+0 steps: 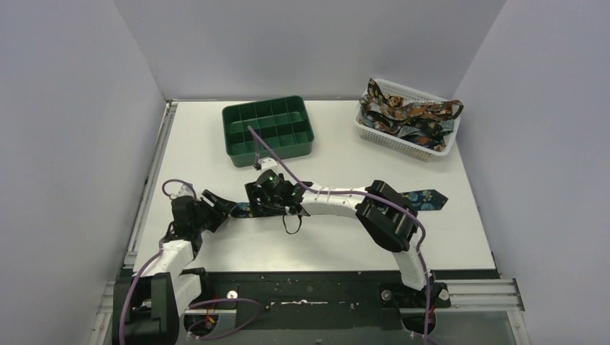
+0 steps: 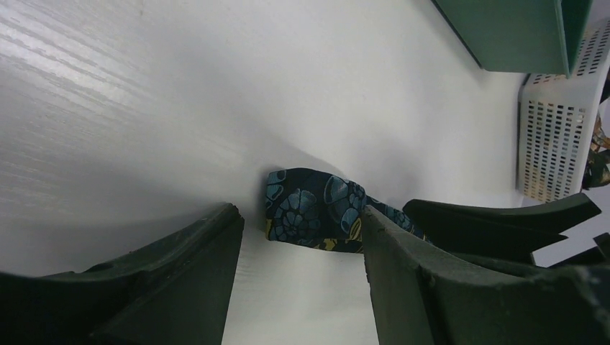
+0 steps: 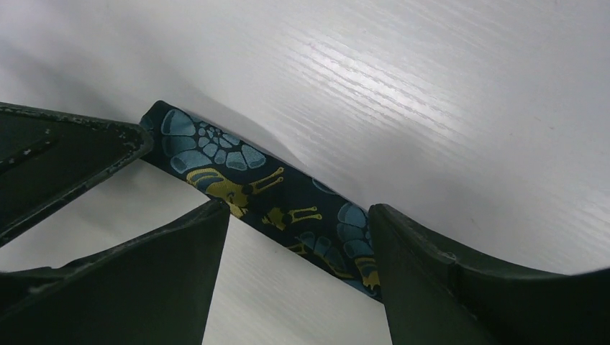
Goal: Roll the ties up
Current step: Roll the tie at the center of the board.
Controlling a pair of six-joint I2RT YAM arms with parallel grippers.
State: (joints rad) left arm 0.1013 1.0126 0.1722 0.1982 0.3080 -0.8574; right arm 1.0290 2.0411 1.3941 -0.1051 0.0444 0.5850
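Note:
One tie (image 1: 430,198) lies flat across the table, its wide end at the right and its narrow end at the left under my two grippers. In the left wrist view the narrow end (image 2: 313,208) looks folded over, dark navy with blue flowers. My left gripper (image 2: 301,215) is open, low over that end, at the tie's left tip in the top view (image 1: 219,205). My right gripper (image 3: 296,210) (image 1: 262,198) is open and straddles the narrow strip (image 3: 273,201), just right of the left gripper. Neither holds the tie. Several more ties (image 1: 403,115) fill the basket.
A green compartment tray (image 1: 267,128) stands at the back centre, also seen in the left wrist view (image 2: 503,29). A white mesh basket (image 1: 406,140) stands at the back right, seen in the left wrist view too (image 2: 554,136). Grey walls close in three sides.

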